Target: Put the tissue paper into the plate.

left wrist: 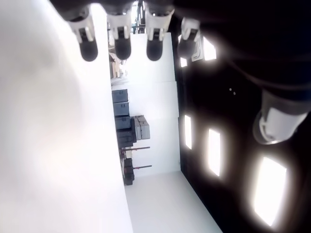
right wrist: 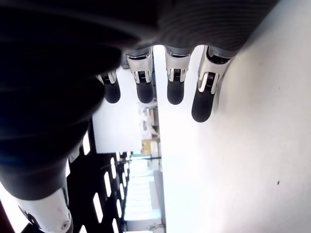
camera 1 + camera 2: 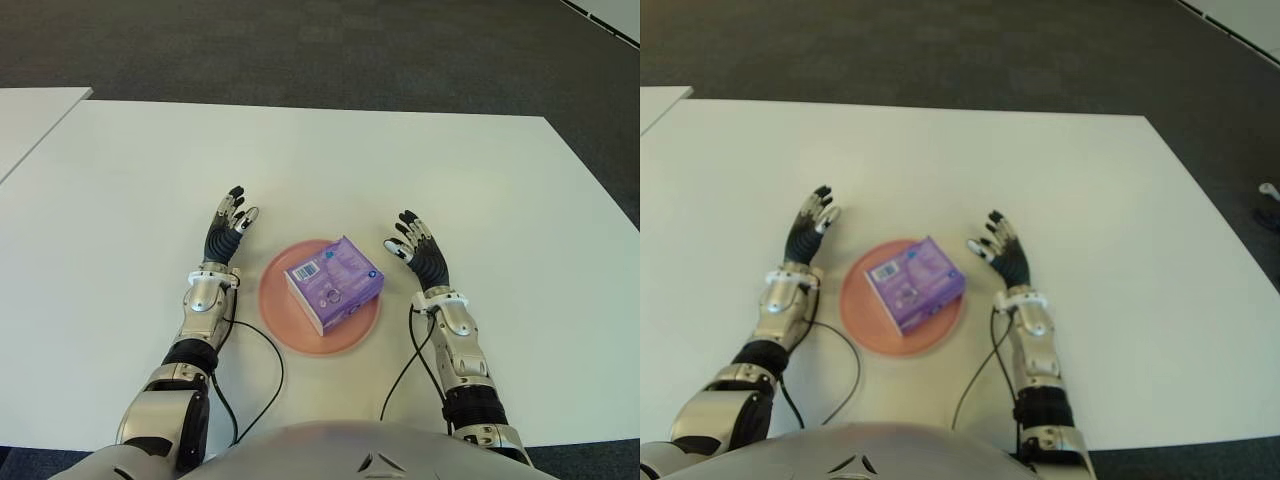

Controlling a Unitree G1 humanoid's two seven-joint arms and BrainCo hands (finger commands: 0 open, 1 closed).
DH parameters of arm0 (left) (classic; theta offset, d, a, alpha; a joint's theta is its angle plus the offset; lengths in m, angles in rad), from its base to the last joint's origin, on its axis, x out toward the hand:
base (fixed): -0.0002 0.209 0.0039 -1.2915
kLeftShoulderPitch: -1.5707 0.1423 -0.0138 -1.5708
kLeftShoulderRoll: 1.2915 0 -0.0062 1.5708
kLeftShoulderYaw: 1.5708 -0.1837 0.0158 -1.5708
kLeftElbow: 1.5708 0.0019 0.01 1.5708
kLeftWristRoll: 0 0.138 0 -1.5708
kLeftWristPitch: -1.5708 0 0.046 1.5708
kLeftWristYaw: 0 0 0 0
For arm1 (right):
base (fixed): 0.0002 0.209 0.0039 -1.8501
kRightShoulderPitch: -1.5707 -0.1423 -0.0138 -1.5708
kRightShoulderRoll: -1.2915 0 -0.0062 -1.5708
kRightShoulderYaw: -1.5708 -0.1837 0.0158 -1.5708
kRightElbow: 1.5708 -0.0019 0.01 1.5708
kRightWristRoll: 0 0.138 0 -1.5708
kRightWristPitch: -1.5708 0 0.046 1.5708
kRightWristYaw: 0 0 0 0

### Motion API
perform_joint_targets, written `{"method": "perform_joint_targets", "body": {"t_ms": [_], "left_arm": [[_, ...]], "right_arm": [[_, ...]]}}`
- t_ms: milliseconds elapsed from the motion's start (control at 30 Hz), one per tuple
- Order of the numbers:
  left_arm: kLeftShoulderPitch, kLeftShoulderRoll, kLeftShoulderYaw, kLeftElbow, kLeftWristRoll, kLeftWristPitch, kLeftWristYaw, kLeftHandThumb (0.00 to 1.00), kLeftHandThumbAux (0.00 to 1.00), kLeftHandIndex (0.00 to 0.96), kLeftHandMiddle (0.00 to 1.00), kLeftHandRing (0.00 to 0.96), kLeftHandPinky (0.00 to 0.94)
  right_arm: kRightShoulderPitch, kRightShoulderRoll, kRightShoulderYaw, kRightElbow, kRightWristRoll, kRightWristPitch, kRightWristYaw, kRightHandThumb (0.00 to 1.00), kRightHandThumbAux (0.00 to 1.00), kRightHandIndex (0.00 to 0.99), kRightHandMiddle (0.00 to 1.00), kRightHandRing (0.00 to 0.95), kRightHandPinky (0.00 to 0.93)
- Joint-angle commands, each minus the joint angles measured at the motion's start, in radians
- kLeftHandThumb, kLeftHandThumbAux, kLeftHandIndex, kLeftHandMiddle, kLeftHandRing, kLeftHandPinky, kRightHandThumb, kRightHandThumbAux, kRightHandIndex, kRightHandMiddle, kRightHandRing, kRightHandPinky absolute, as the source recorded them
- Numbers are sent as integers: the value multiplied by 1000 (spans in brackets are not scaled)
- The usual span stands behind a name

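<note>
The purple tissue pack [image 3: 335,283] lies on the pink plate [image 3: 282,318]; my left hand [image 3: 228,232] and right hand [image 3: 415,250] flank it, fingers spread, empty.

A white table [image 3: 480,180] carries a pink plate [image 3: 280,305] near its front edge.

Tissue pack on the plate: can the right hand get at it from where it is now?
Probably yes. The right hand shows just right of the tissue pack on the pink plate, fingers open and holding nothing. Only bare table shows between them.
</note>
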Motion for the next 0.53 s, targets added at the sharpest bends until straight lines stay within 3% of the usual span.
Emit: {"method": "perform_joint_targets", "body": {"t_ms": [33,333,533], "left_arm": [[100,-24,0,-6,-19,63,-22,0,490,0,0,0,0],[129,-30,-6,-93,-30,148,-14,0,521,0,0,0,0],[148,-35,-10,-147,-34,178,-16,0,539,0,0,0,0]], "right_arm": [[58,29,-8,68,3,47,-29,49,750,30,69,61,78],[64,76,-30,114,-11,-86,-94,72,748,8,30,21,40],[66,91,-34,125,-17,-132,-119,60,719,0,14,2,32]]}}
